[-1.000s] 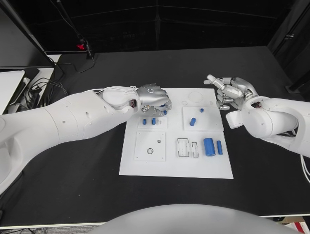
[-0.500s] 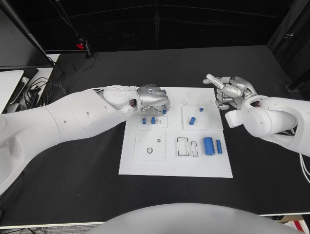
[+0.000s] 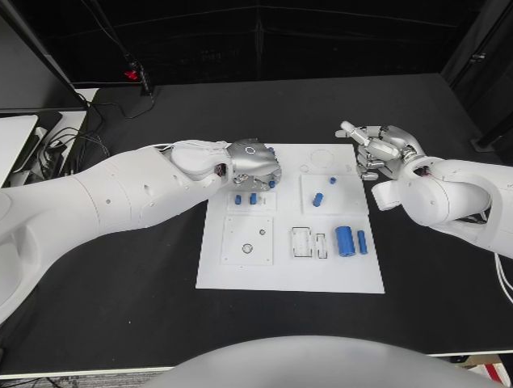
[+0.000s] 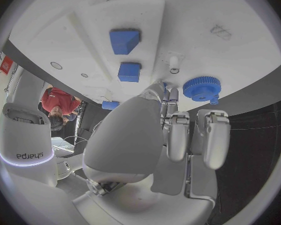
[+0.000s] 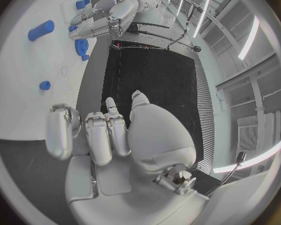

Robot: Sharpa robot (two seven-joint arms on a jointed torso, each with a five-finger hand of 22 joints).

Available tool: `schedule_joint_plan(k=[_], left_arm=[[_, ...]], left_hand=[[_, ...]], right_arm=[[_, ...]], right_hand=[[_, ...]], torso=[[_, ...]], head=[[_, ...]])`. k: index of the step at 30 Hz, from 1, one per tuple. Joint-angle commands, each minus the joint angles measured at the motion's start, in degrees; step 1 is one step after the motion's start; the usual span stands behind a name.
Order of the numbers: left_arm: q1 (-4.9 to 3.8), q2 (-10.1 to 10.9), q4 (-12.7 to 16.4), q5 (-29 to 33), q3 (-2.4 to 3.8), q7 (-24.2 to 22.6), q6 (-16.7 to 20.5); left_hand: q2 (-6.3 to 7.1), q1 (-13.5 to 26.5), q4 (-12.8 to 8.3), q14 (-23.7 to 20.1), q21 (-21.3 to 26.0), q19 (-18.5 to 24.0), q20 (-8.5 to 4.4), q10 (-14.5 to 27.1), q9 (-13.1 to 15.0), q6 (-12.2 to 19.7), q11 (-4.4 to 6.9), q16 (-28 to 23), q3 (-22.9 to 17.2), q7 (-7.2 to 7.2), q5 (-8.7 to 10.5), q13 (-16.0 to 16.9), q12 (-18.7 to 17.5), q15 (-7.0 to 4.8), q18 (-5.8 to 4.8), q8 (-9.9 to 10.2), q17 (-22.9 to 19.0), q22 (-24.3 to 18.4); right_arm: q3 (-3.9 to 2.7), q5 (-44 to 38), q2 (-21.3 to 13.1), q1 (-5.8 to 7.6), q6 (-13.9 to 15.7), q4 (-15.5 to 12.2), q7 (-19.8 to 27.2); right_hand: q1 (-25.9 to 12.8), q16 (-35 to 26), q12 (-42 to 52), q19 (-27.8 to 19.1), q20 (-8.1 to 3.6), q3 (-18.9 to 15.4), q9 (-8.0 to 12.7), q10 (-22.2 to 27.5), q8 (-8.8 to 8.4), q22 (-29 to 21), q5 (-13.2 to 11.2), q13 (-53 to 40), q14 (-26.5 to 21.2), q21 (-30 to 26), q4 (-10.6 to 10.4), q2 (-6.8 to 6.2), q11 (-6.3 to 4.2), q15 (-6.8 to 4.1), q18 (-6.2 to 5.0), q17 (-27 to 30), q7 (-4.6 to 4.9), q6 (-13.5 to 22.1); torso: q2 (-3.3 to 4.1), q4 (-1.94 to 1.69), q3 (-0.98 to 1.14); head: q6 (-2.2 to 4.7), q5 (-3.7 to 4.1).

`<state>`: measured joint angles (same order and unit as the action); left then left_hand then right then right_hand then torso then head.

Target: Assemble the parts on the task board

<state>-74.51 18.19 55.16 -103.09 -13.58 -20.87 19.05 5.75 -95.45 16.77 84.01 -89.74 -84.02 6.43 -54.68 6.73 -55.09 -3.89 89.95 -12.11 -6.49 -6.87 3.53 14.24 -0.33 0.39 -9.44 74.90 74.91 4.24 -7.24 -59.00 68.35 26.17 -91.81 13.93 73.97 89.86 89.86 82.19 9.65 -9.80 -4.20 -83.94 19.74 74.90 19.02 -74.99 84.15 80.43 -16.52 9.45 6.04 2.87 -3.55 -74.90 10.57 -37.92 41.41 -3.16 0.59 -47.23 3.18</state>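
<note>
The white task board (image 3: 291, 275) lies in the middle of the black tabletop (image 3: 116, 315), with small blue parts on it: two short pieces (image 3: 245, 199) near its far left corner, an oblong one (image 3: 318, 199) toward the far right, and a larger cylinder (image 3: 345, 241) with a slimmer one just beside it on the right side. The left hand (image 3: 251, 164) hovers over the board's far left corner, above a blue gear (image 4: 202, 88); its fingers (image 4: 178, 135) are curled and hold nothing. The right hand (image 3: 382, 149) hangs off the board's far right edge, fingers (image 5: 97, 135) curled, empty.
</note>
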Motion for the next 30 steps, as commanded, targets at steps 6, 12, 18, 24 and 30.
schedule_joint_plan(k=[6, 12, 18, 24, 30], left_arm=[[0.19, -0.2, 0.0, -0.7, -0.01, 0.9, -2.2], [0.27, -0.3, -0.1, -0.7, -0.01, 0.9, -2.3], [0.3, -0.2, -0.1, -0.7, -0.01, 0.7, -0.6], [0.29, 0.0, 0.0, -0.7, -0.01, -0.2, 5.9], [-0.16, 0.9, 1.0, -0.7, 0.01, -0.8, 11.2]], left_hand=[[-0.95, 0.7, -0.1, 6.0, -0.2, -5.9, -0.5, -2.4, 0.0, -2.5, 0.28, 0.0, -1.5, 0.29, 0.69, 0.0, -0.1, -0.33, -0.37, -0.1, 15.1, 15.1], [-1.35, 0.9, -0.2, 6.0, -0.3, -6.0, -0.53, -4.7, 0.2, -4.7, 0.49, 0.0, -2.4, 0.56, 0.93, 0.0, -0.1, -0.22, -0.39, -0.6, 15.1, 15.1], [-1.55, 0.7, -0.3, 6.0, -0.3, -6.0, -0.51, -7.2, 0.5, -7.0, 0.76, 0.0, -3.4, 0.73, 0.97, 0.0, -0.4, -0.19, -0.39, -1.1, 15.1, 15.1], [-1.54, 0.7, -0.3, 6.0, -0.3, -6.0, -0.51, -8.1, 0.7, -7.7, 0.77, 0.0, -3.7, 0.68, 1.0, -0.1, -0.8, -0.06, -0.39, -1.2, 15.1, 15.1], [-1.58, 0.7, -0.2, 6.0, -0.3, -6.0, -0.5, -8.6, 0.7, -8.1, 0.76, 0.0, -4.0, 0.68, 0.96, -0.1, -1.1, 0.03, -0.39, -1.2, 15.1, 15.1]], right_arm=[[-0.03, -0.2, 0.0, 0.07, -0.2, -0.1, 0.3], [-0.03, -0.2, 0.0, 0.07, -0.2, -0.1, 0.2], [-0.03, -0.2, -0.1, 0.07, -0.2, -0.1, 0.2], [-0.03, -0.2, -0.1, 0.07, -0.2, -0.1, 0.1], [-0.03, -0.2, -0.1, 0.07, -0.2, -0.1, 0.1]], right_hand=[[0.4, 0.1, 0.1, -0.4, -0.13, -0.2, 0.1, -6.1, 0.14, 11.3, 0.3, -15.0, 5.9, -0.4, 0.0, 0.14, 0.49, 0.43, 0.69, -15.1, 0.1, 0.4], [0.4, 0.1, 0.1, -0.5, -0.13, -0.2, 0.1, -6.1, 0.19, 11.3, 0.3, -15.0, 5.9, -0.5, 0.0, 0.17, 0.5, 0.44, 0.66, -15.1, 0.11, 0.4], [0.4, 0.1, 0.1, -0.5, -0.13, -0.2, 0.1, -6.1, 0.19, 11.3, 0.3, -15.0, 5.9, -0.5, 0.0, 0.17, 0.5, 0.44, 0.66, -15.1, 0.11, 0.4], [0.4, 0.1, 0.1, -0.5, -0.13, -0.2, 0.1, -6.1, 0.2, 11.3, 0.3, -15.0, 5.9, -0.5, 0.0, 0.17, 0.5, 0.44, 0.66, -15.1, 0.11, 0.4], [0.5, 0.1, 0.1, -0.6, -0.12, -0.3, 0.1, -6.1, 0.28, 11.3, 0.4, -15.0, 5.9, -0.5, 0.0, 0.17, 0.51, 0.45, 0.64, -15.1, 0.12, 0.5]], torso=[[-0.03, -0.04, 0.04], [-0.02, -0.01, 0.01], [0.01, -0.02, 0.02], [-0.01, -0.08, 0.03], [-0.09, -0.14, 0.09]], head=[[-0.08, 0.01], [-0.04, 0.09], [-0.08, 0.17], [0.04, 0.19], [0.11, 0.15]])
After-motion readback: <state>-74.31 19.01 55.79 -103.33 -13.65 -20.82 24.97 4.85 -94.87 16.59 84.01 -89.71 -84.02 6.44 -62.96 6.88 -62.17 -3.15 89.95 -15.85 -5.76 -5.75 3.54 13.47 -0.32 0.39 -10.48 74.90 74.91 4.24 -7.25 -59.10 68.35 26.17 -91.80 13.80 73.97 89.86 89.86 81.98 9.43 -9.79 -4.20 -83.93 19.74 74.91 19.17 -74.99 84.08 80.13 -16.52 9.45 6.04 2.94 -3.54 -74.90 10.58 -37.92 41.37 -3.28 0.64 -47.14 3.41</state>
